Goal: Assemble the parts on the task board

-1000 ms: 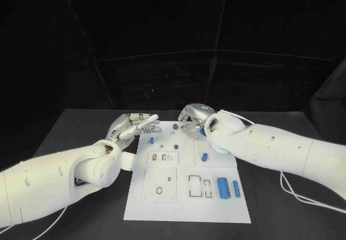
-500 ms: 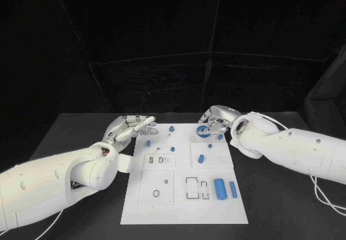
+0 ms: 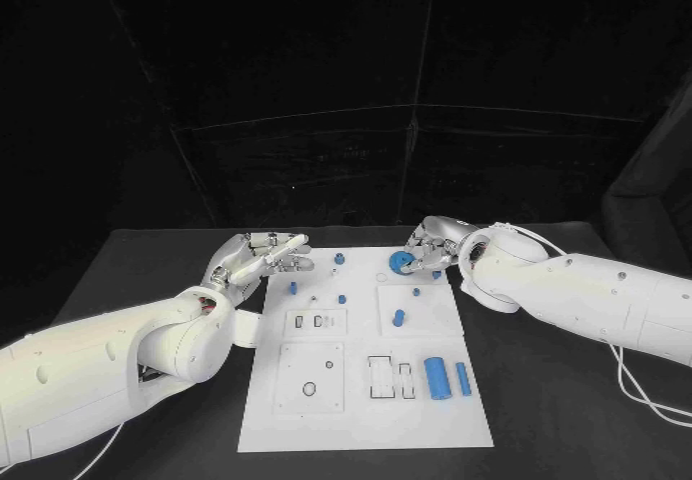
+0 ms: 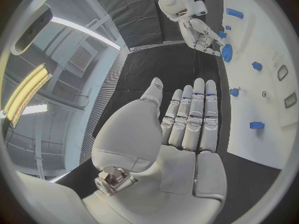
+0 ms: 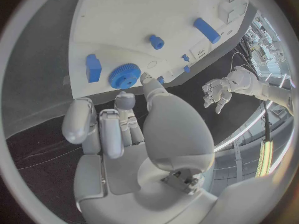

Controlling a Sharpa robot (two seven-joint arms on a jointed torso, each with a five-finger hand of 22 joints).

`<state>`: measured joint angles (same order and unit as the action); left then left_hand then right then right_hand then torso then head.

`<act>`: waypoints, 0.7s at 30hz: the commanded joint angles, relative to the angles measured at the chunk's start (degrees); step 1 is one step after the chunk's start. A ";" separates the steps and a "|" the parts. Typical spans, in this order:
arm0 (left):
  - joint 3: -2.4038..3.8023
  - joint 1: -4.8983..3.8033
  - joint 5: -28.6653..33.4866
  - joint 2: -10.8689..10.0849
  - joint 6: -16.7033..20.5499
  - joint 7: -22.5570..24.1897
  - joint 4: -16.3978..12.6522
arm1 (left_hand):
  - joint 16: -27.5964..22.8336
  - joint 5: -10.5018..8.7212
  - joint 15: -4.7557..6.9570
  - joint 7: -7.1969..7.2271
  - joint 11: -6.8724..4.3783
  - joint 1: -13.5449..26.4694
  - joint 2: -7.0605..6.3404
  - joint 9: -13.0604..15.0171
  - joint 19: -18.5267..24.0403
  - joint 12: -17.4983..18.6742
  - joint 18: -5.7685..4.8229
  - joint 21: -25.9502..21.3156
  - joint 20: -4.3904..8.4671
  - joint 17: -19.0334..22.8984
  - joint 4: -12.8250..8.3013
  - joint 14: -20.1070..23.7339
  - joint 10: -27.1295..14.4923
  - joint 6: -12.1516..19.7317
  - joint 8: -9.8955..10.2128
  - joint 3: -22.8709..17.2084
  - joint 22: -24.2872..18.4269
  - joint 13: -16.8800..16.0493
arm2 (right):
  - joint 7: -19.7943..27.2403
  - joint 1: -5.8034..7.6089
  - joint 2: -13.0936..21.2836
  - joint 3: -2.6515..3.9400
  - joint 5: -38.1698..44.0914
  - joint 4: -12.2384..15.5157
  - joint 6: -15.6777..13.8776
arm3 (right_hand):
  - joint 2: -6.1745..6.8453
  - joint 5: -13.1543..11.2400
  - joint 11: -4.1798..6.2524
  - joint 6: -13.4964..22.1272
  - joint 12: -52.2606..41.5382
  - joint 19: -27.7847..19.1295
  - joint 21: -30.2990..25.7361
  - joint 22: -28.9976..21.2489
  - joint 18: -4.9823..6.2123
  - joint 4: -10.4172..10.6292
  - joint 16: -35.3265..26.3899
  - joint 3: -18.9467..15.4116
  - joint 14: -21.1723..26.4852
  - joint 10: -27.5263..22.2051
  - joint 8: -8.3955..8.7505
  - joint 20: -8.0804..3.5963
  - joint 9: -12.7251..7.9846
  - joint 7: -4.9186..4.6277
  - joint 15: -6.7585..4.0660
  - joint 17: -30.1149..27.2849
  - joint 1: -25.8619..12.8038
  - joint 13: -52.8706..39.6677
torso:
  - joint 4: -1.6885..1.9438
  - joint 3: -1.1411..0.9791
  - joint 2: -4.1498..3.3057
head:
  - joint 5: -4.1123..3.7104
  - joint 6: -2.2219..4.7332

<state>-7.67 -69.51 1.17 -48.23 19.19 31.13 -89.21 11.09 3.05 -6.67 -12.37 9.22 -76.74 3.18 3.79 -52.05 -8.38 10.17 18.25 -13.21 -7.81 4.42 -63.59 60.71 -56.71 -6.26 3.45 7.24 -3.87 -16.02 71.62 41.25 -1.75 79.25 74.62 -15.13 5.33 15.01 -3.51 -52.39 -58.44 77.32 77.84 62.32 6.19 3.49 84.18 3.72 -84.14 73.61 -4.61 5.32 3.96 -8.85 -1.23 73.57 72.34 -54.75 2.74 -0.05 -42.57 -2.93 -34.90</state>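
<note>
The white task board [image 3: 361, 405] lies in the middle of the black table. A blue gear [image 3: 400, 262] lies flat near the board's far edge. My right hand [image 3: 437, 247] bends down over it. Its thumb and one finger hover just over the gear [image 5: 124, 77]. The left wrist view shows the same gear [image 4: 226, 52] at the tips of the right hand [image 4: 202, 35]. My left hand [image 3: 264, 258] hovers open beside the board's far left corner, with its straight fingers [image 4: 193, 117] holding nothing.
Small blue parts [image 3: 338, 257] [image 3: 293, 288] [image 3: 395, 318] dot the far half of the board. Two blue cylinders [image 3: 437, 378] [image 3: 464, 377] lie beside empty slots [image 3: 382, 378] at the near right. A blue block [image 5: 93, 67] sits close to the gear.
My right hand has swung to the right along the board's far edge and now hovers over the gear. The left hand has hardly moved. The camera has shifted slightly.
</note>
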 commanded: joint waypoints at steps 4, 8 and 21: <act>0.04 -0.06 -0.01 0.17 -1.11 0.57 0.22 | -0.17 -0.05 -0.11 -0.02 0.08 0.14 0.22 -0.04 -0.09 0.40 0.31 0.12 0.00 -0.08 -0.35 -0.16 0.13 -0.28 0.27 -0.10 -0.07 0.06 | -2.45 0.15 -1.51 0.01 0.32 -1.46 1.87 | -0.65 0.09 -0.30 0.55 -5.63 0.76 0.84 1.07 -1.12 0.86 0.81 -0.91 -3.31 1.75 -0.45 0.21 0.07 -0.17 0.59 1.77 0.96 -6.38 | 0.07 0.09 -0.02 | 0.05 -0.15; 0.03 -0.06 -0.01 0.22 -1.23 0.45 0.29 | -0.17 -0.05 -0.11 -0.02 0.08 0.14 0.22 -0.04 -0.09 0.40 0.31 0.12 0.00 -0.08 -0.35 -0.16 0.13 -0.28 0.27 -0.10 -0.07 0.06 | -2.47 0.15 -2.20 0.02 0.46 -2.17 1.95 | -0.92 0.08 -0.40 0.66 -8.23 0.85 1.08 1.45 -1.17 1.25 1.09 -1.32 -3.38 2.58 -0.56 0.32 0.07 -0.26 0.69 2.41 1.32 -9.34 | 0.05 0.10 -0.02 | 0.10 -0.25; 0.02 -0.06 -0.01 0.30 -1.48 0.09 0.55 | -0.22 -0.05 -0.09 0.03 0.04 0.07 0.34 -0.03 -0.09 0.45 0.32 0.11 0.01 -0.10 -0.44 -0.21 0.16 -0.32 0.30 -0.13 -0.10 0.06 | -3.40 0.14 -3.41 0.02 1.45 -3.57 1.70 | -1.74 -0.28 -0.54 0.52 -13.54 1.07 1.61 2.29 -1.29 1.53 1.70 -1.89 -3.58 4.69 -1.01 0.47 0.10 -0.35 0.84 3.93 2.57 -15.31 | -0.01 0.08 -0.03 | 0.08 -0.47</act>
<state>-7.69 -69.50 1.18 -47.99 18.60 31.02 -88.65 11.10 3.05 -6.67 -12.37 9.22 -76.74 3.18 3.80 -52.05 -8.13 10.17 18.25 -13.21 -7.86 4.26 -63.59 60.71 -56.71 -6.27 3.28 7.20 -3.88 -18.63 71.65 37.92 -1.73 79.69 71.14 -13.61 3.56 15.00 -4.07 -51.98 -71.59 77.97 79.20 64.55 5.30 5.18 85.54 2.03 -84.15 77.94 -5.30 5.91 4.02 -9.25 -0.82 74.94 74.32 -69.83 2.78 0.02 -42.59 -2.82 -35.34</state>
